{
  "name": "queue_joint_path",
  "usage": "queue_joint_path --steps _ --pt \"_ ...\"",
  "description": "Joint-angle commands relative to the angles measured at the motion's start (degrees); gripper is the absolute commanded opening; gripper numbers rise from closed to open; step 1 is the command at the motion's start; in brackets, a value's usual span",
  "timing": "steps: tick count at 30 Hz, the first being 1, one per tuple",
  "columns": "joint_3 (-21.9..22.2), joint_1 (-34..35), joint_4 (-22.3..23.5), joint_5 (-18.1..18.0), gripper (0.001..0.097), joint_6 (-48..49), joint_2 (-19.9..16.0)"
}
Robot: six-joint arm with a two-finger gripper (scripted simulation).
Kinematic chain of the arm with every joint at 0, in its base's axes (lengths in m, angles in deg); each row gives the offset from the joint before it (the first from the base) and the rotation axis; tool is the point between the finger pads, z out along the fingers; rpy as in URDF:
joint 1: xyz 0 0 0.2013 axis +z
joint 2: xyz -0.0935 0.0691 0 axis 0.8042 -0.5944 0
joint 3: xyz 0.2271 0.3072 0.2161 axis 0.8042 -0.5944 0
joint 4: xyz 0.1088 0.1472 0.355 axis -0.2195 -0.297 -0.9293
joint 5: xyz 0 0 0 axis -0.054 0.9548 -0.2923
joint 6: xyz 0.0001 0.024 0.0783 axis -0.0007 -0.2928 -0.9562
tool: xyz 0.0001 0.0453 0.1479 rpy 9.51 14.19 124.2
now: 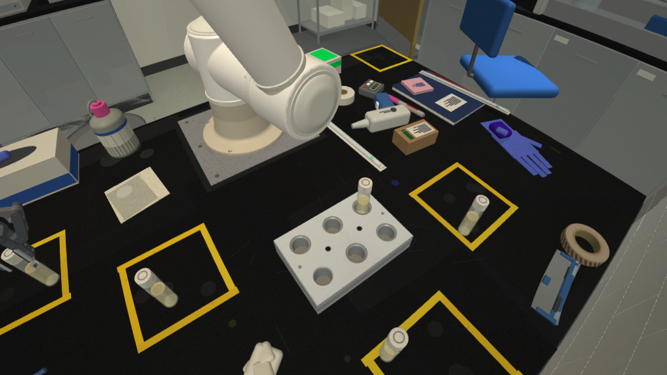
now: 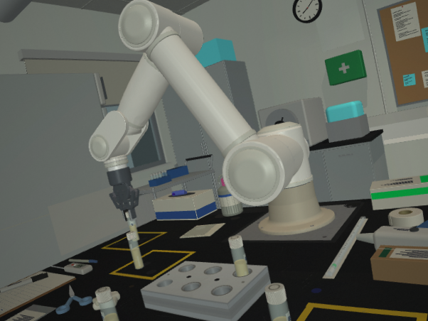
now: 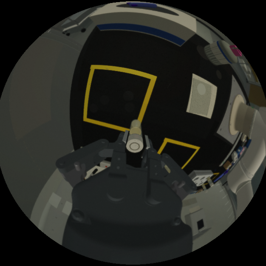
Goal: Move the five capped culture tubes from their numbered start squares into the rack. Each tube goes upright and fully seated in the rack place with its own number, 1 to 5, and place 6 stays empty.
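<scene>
My gripper (image 1: 16,254) (image 2: 130,217) (image 3: 136,144) is at the far left of the bench, over a yellow start square (image 1: 35,280). A capped culture tube (image 1: 29,267) (image 2: 134,245) (image 3: 135,139) hangs just above that square and is held at its cap by the closed gripper. The white rack (image 1: 343,245) (image 2: 206,284) sits mid-bench with one tube (image 1: 363,195) (image 2: 239,257) seated in a far corner hole. Three more tubes stand in their yellow squares: one left of the rack (image 1: 155,287), one to its right (image 1: 473,214), one in front (image 1: 394,344).
The robot base (image 1: 242,126) stands behind the rack. A tissue box (image 1: 32,165) and a pink-capped bottle (image 1: 112,130) stand behind the gripper. A beige pad (image 1: 136,193) lies nearby. A tape roll (image 1: 585,245), blue glove (image 1: 524,149) and small boxes lie to the right.
</scene>
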Motion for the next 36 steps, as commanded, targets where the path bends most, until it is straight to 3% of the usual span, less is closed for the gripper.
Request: queue_joint_path --steps 1,18,29,36 --pt "0.3 0.0 0.0 0.6 0.0080 0.0 0.5" --pt "6.5 0.0 0.0 13.4 0.0080 0.0 7.0" --pt "7.2 0.0 0.0 14.7 0.0080 0.0 7.6" --pt "5.0 1.3 0.0 14.2 0.0080 -1.3 9.3"
